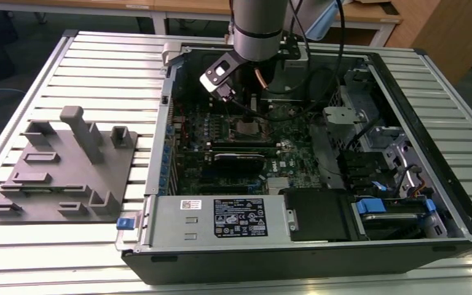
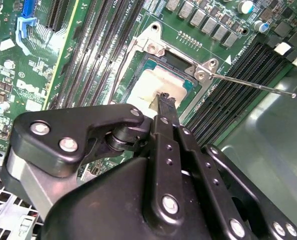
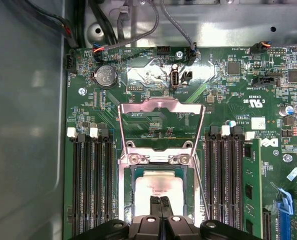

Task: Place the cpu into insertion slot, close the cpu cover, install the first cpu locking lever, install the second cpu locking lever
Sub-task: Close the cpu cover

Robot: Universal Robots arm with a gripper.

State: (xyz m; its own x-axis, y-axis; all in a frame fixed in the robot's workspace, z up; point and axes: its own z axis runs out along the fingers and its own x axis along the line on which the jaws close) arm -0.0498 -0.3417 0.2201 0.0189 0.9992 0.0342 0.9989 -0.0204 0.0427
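- The gripper (image 3: 160, 200) has its two black fingers pressed together with nothing between them; in both wrist views their tips (image 2: 166, 98) sit over the near edge of the chip.
- The cpu (image 3: 158, 184) lies flat inside the insertion slot (image 3: 187, 180), its pale metal top facing up and its sides square with the dark recess around it.
- A thin locking lever (image 2: 253, 85) juts out sideways from the corner of the socket, raised clear of the board.
- Long black memory slots (image 3: 91, 185) run along both flanks of the socket.
- Beyond the socket hinges, the cpu cover (image 3: 161, 106) stands swung open, away from the chip, and green board shows through its square window.
- Further on, a coin cell (image 3: 107, 76) sits on the board near its edge, with grey cables (image 3: 138, 37) looping across the metal wall behind it.
- In the exterior view, the arm (image 1: 257, 24) reaches down into an open computer case (image 1: 432, 123) lying on its side on a slatted table (image 1: 105, 67).
- A grey fixture plate (image 1: 64, 178) with upright posts rests on the table at the exterior view's left, just beside the case.
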